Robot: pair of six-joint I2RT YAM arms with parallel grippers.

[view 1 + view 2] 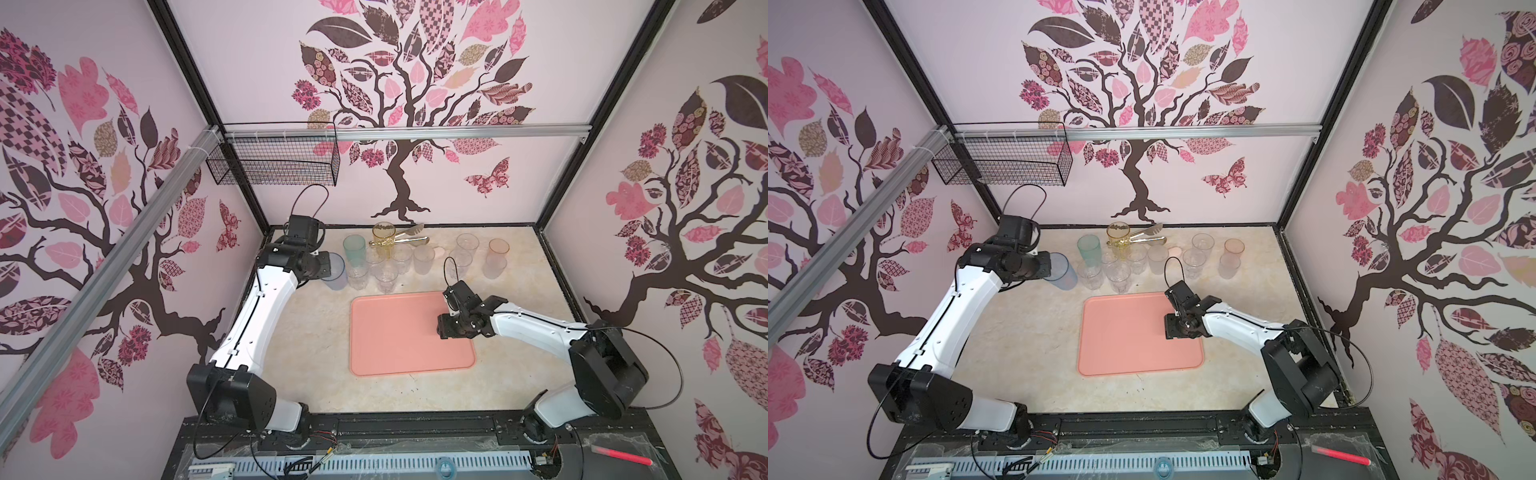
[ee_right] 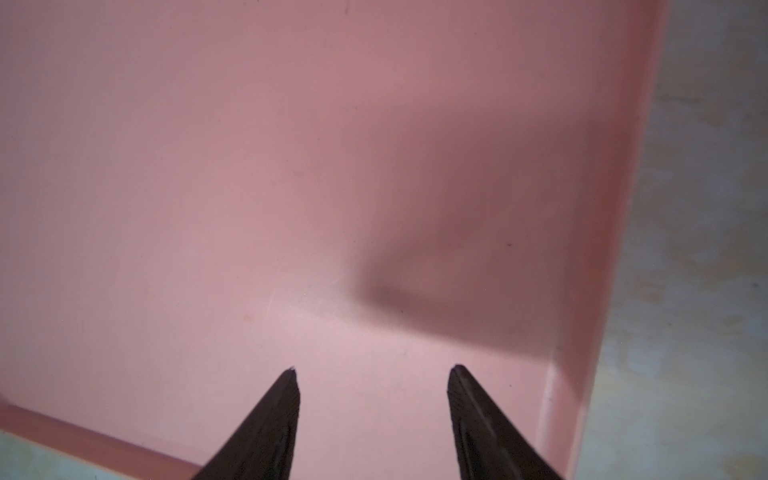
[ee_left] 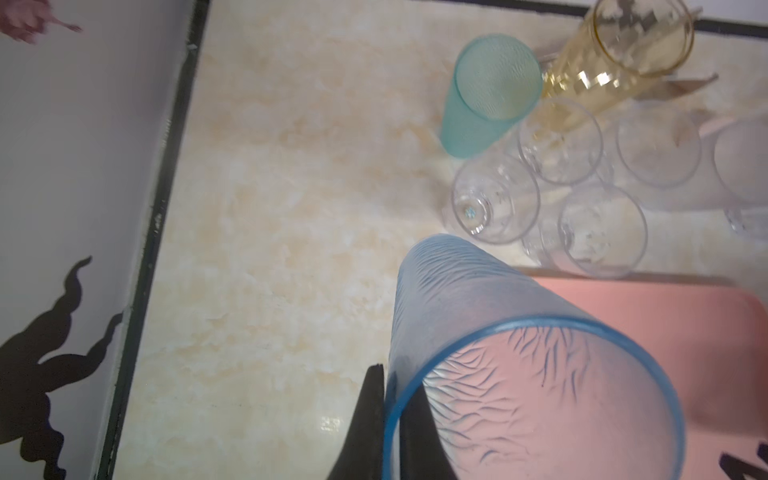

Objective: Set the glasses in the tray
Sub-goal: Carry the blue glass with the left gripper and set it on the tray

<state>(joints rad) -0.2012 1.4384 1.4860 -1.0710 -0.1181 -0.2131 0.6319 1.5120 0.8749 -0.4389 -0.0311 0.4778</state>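
Marble tabletop (image 1: 316,365); left jaws pinch blue tumbler (image 3: 478,316) by its rim; right jaws half-open, empty above tray (image 1: 395,332).

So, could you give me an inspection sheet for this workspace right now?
Surface: marble-look tabletop, nothing spilled seen.
Job's things: tray holds no glasses; blue tumbler gripped at its rim; other glasses stand behind the tray.
Clutter: metal tongs beside the amber tumbler.
Grippers: left gripper shut on blue tumbler; right gripper open, empty, over the tray.
Cables: black cable loops at each wrist.
Surroundings: tree-patterned walls, wire basket.
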